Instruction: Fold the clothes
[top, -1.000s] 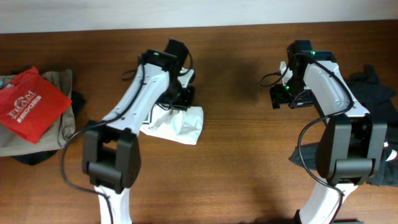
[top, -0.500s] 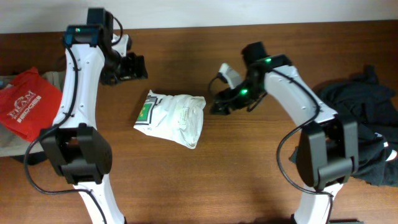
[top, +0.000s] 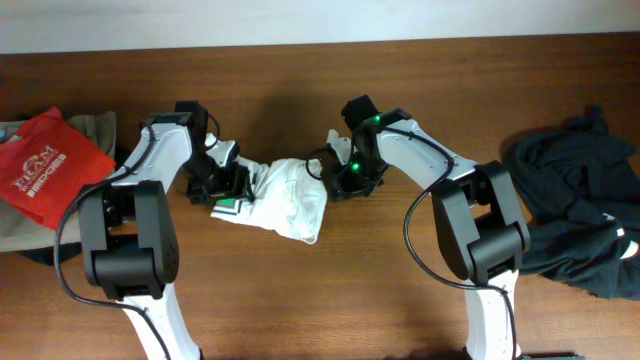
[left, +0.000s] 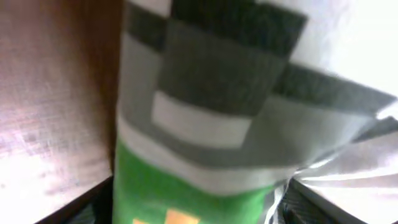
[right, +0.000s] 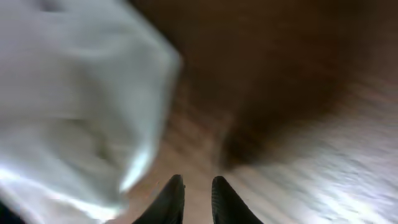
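Observation:
A folded white garment (top: 290, 200) with a green and grey print (top: 232, 206) lies mid-table. My left gripper (top: 226, 182) is at its left edge. The left wrist view is filled by the print (left: 205, 106), and the left gripper (left: 196, 202) is open, with dark fingers (left: 84, 205) wide apart on either side of the cloth. My right gripper (top: 336, 176) is at the garment's right upper edge. In the right wrist view it (right: 196, 186) is slightly open with bare wood between its tips, and the white cloth (right: 81, 106) lies to its left, blurred.
A red bag (top: 48, 165) lies on beige clothing (top: 98, 130) at the table's left edge. A heap of dark clothes (top: 575, 205) covers the right side. The wall runs along the back edge.
The left arm swung in from the back left to the garment's left edge. The right gripper moved well left onto the garment's right edge and its fingers closed most of the way.

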